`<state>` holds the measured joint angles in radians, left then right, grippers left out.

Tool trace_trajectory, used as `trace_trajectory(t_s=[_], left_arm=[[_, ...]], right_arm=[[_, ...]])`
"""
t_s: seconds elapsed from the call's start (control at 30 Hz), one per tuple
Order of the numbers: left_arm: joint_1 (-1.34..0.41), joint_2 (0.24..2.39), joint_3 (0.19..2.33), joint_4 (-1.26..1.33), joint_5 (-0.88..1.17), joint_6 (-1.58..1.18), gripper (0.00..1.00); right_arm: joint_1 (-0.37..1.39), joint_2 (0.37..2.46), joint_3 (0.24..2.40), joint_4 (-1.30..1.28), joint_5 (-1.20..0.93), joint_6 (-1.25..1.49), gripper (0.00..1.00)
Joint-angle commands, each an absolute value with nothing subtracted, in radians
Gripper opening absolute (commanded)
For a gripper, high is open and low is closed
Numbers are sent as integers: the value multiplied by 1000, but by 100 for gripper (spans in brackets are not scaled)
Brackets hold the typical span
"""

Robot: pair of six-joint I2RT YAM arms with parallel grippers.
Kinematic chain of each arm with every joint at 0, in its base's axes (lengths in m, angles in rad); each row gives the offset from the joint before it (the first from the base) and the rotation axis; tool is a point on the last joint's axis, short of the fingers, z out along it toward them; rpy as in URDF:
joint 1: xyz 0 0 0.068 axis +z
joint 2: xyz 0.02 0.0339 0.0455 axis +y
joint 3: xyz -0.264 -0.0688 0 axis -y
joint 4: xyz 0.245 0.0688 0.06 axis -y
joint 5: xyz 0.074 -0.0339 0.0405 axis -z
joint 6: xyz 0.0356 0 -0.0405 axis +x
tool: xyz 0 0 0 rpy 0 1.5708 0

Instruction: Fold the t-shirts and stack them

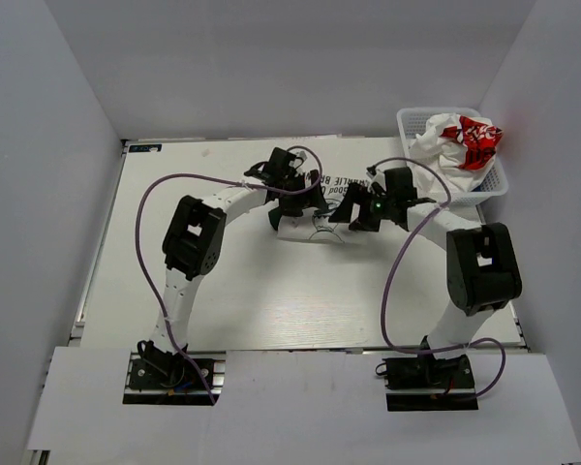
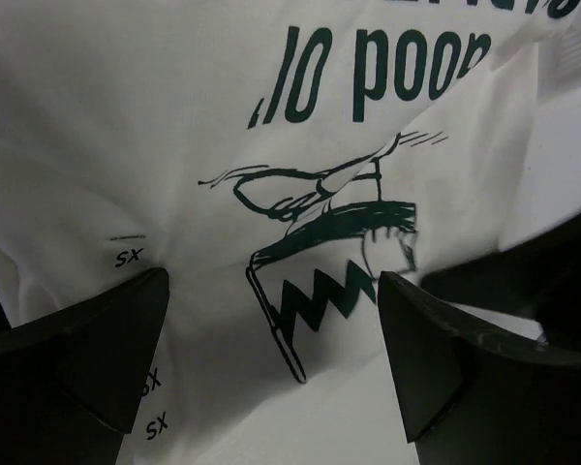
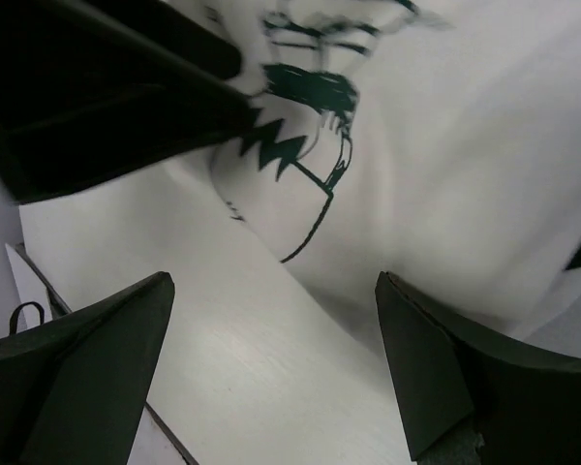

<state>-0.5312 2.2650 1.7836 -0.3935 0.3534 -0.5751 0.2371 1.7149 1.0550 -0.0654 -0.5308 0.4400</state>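
Top external view: folding the printed shirt (image 1: pixel 315 231) toward twelve o'clock on the desk (image 1: pixel 223 310). Both jaws are spread, seemingly empty. Next, pinch an edge and fold.

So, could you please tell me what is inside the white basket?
A crumpled white t-shirt with red print fills the basket; anything beneath it is covered.

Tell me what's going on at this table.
Two robot arms are working on an off-white tee with green print, lying creased at the far middle of the table. The left gripper and right gripper are open just over it, holding nothing. A second tee, white with red print, sits crumpled in the basket at the far right.
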Motion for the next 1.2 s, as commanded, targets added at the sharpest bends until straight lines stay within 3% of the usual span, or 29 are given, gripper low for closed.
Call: trace_trajectory(t_s=[0.0,0.27,0.57,0.73,1.1,1.17], left_arm=[[-523,2218,1728,-423,336,-604,100],[-514,2241,1793,-483,301,-595,100],[-503,2103,1833,-624,46,-577,100],[-503,2091,1775,-640,60,-586,100],[-503,2266,1875,-769,72,-618,100],[-503,2278,1875,-724,122,-618,90]], right_arm=[[207,1761,1002,43,-562,462,90],[179,1836,1048,31,-502,380,90],[183,1614,1049,-49,-509,373,90],[183,1563,1017,-87,-483,373,90],[181,1511,999,-110,-454,361,90],[180,1503,993,-107,-440,360,90]])
